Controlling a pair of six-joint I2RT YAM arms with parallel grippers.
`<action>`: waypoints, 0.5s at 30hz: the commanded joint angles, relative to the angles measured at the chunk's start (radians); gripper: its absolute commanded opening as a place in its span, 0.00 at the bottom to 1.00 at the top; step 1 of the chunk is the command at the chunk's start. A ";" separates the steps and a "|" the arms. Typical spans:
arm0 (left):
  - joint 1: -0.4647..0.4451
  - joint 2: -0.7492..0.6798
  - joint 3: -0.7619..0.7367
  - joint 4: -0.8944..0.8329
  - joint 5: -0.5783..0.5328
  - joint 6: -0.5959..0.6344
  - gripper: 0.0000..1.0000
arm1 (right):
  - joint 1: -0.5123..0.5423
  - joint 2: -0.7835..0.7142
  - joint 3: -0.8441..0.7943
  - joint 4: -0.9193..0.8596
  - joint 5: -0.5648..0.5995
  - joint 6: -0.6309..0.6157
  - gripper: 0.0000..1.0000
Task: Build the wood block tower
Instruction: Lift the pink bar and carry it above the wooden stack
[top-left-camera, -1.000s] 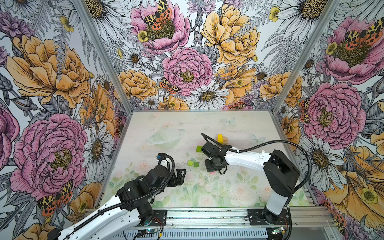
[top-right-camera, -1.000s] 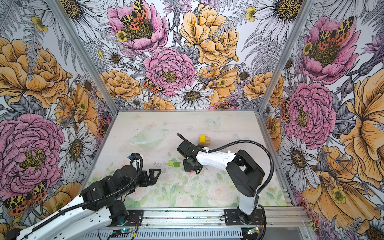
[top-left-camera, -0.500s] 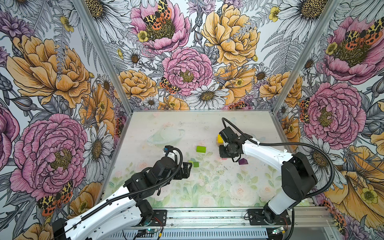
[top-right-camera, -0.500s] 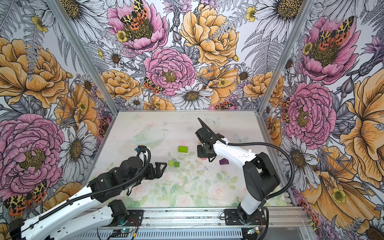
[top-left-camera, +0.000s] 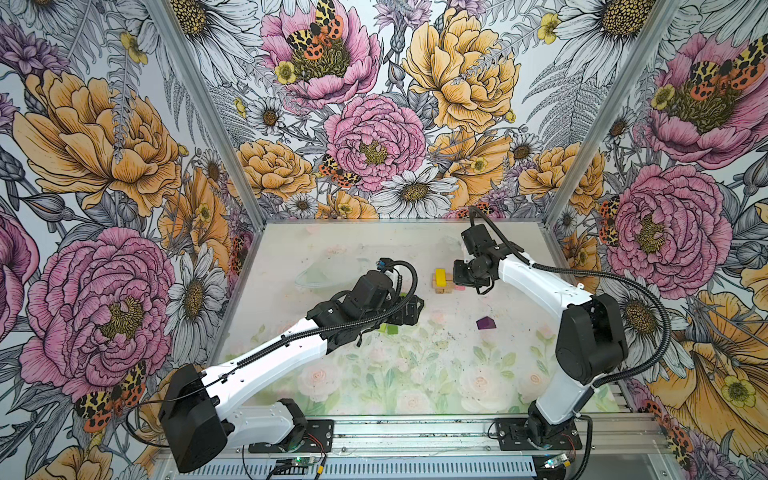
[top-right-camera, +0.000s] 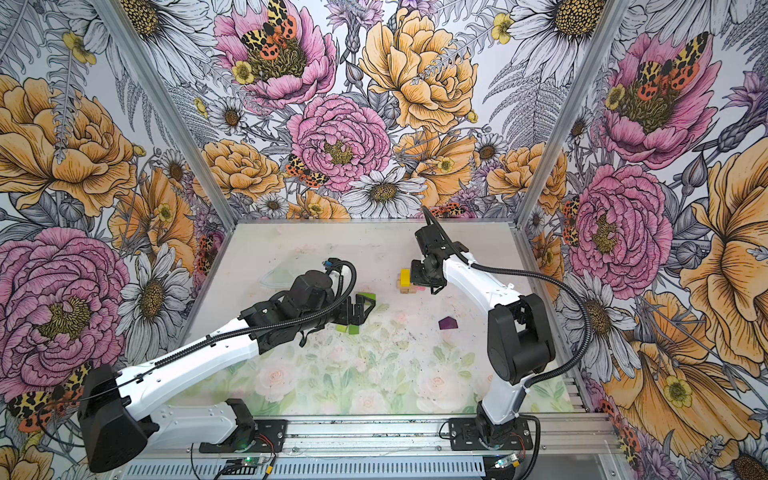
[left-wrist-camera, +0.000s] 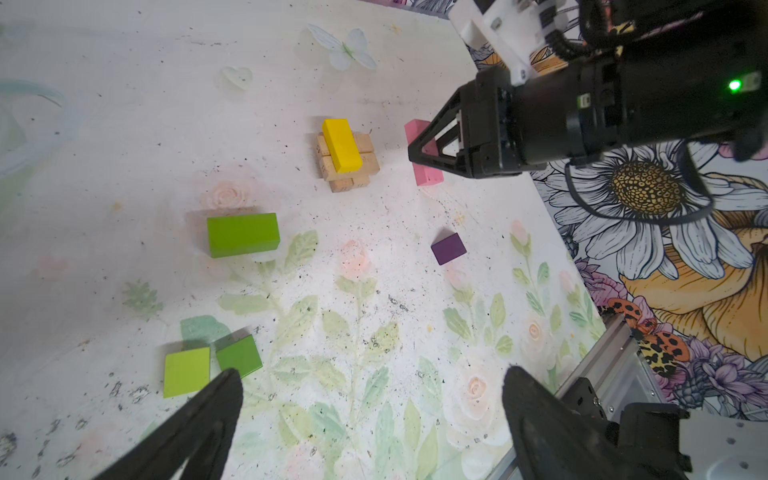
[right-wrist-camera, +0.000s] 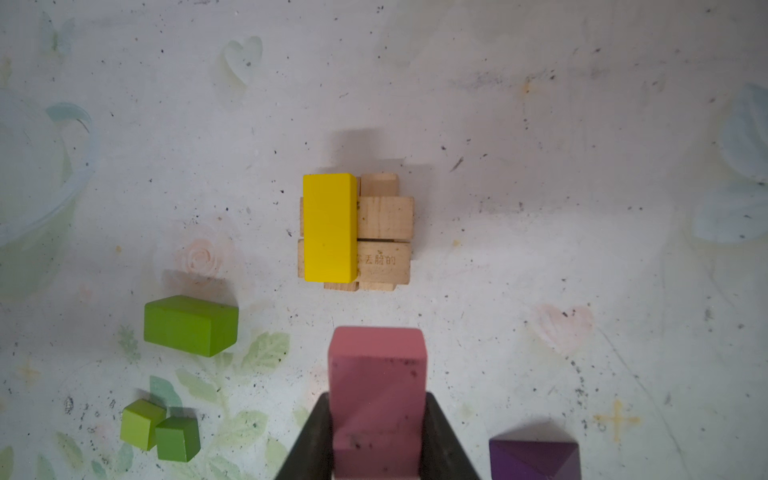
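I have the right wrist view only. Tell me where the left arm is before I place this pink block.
Observer: The left fingers hang near the green cubes, apart from the tower.
Operator: Report whether they hold anything.
Observer: They are wide open, with nothing between them.
Operator: Now check my grip from the side.
Observer: The right fingers clamp the pink block near its middle, and both ends stick out.

2 top views overhead, facing down; wrist views close, sharing yellow oblong (left-wrist-camera: 341, 145).
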 joint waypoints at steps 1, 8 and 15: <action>0.026 0.015 0.036 0.042 0.056 0.040 0.99 | -0.024 0.065 0.059 -0.005 -0.045 -0.027 0.29; 0.064 0.013 0.031 0.047 0.074 0.038 0.99 | -0.061 0.161 0.125 -0.008 -0.072 -0.049 0.29; 0.081 0.009 0.014 0.054 0.072 0.028 0.99 | -0.063 0.222 0.180 -0.011 -0.090 -0.067 0.30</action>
